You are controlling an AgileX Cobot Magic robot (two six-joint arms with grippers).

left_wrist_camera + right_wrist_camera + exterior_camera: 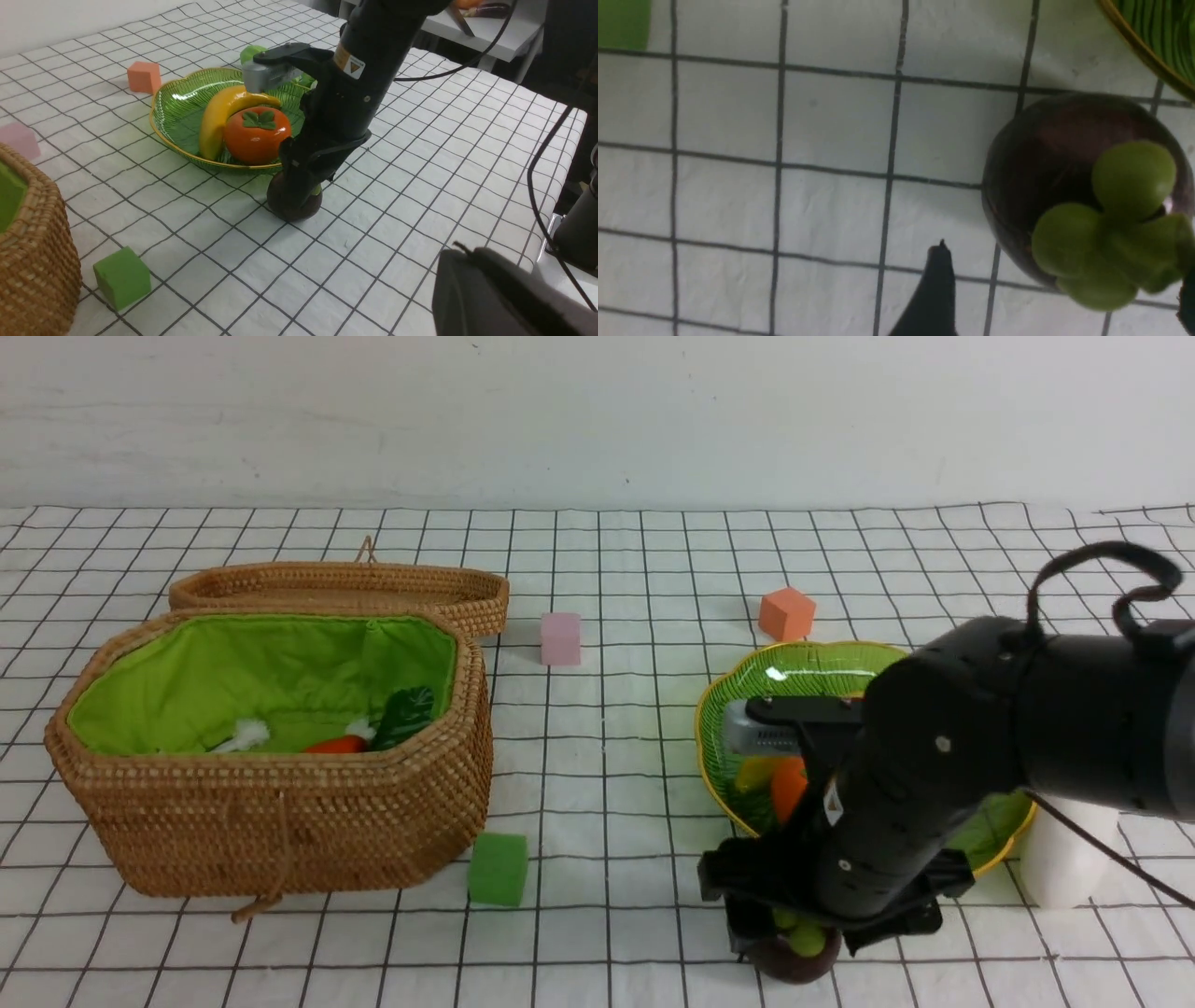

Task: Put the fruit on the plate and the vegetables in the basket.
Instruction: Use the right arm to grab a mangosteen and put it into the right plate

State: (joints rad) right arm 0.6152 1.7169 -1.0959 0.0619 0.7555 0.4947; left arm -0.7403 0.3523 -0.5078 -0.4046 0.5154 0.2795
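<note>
I'm counting one basket [308, 831], one plate [182, 119], one banana [215, 119], one persimmon [257, 140], one mangosteen [1045, 163] and three small cubes [499, 870] across my views.

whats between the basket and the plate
In the front view, the green block and pink block stand on the gridded cloth between the basket and the plate; the rest of that stretch is bare.

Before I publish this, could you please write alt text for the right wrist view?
Open black gripper fingers straddle a dark purple mangosteen with green knobs on a white gridded surface, beside a green dish's yellow rim.
</note>
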